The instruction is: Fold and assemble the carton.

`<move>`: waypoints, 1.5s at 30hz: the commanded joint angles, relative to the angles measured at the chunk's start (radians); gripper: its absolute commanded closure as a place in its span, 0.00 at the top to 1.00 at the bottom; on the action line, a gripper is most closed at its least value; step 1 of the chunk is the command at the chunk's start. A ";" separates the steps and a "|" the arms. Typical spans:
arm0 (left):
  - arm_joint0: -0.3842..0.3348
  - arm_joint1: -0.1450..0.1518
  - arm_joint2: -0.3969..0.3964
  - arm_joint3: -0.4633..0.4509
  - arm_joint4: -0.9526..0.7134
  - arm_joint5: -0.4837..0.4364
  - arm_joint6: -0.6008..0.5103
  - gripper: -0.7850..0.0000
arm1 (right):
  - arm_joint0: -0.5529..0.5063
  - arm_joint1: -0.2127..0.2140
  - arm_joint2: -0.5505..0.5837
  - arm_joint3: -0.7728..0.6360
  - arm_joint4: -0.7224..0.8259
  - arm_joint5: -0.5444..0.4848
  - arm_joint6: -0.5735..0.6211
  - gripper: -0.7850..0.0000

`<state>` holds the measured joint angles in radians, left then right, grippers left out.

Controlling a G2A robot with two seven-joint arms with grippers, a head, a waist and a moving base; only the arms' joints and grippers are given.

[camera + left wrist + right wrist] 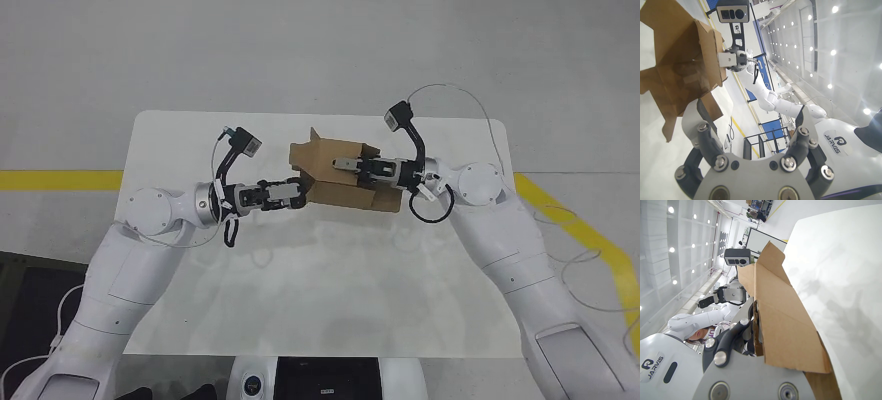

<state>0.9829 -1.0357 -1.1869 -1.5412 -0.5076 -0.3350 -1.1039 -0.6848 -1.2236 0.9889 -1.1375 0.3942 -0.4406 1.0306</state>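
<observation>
1. Workpiece: brown corrugated-cardboard carton [345,195], part-erected w/ flaps splayed, above table centre between both arms. Its open end faces the left arm.
2. Right gripper [352,165]: fingers clamped on one carton wall. Judged purpose: hold the box up in the air, well above the table, while the flaps are worked.
3. Left gripper [751,106]: jaws spread wide, nothing held. One finger [702,115] sits just beside a loose flap at the near corner; contact cannot be confirmed. Judged purpose: staged to push that flap over, w/ the wide stance giving clearance.
4. Progress (est.): body opened to a tube, flaps not yet folded in, so approx. early-to-mid task.
5. Risk (est.): thin wall may buckle at the clamp if the flap is pushed hard.
6. Surface: white rounded-corner table [300,290], smooth. Probably low friction.
7. Room: pale grey floor [300,50] w/ yellow tape lines [50,180]; high white ceiling w/ rows of round lamps [832,52].
</observation>
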 commanded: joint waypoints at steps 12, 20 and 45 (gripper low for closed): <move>0.006 -0.007 0.033 -0.030 0.016 0.006 0.004 1.00 | -0.004 -0.010 -0.014 -0.026 -0.021 -0.003 -0.033 0.00; -0.004 -0.011 0.042 -0.016 0.027 0.004 0.014 1.00 | -0.012 -0.021 -0.036 -0.030 0.017 -0.004 -0.020 0.00; 0.013 0.000 -0.045 0.012 0.010 -0.036 -0.011 1.00 | -0.019 -0.005 0.049 0.051 0.085 0.030 0.101 0.00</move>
<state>0.9939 -1.0371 -1.2229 -1.5309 -0.5025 -0.3673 -1.1157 -0.7034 -1.2312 1.0317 -1.0899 0.4770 -0.4137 1.1174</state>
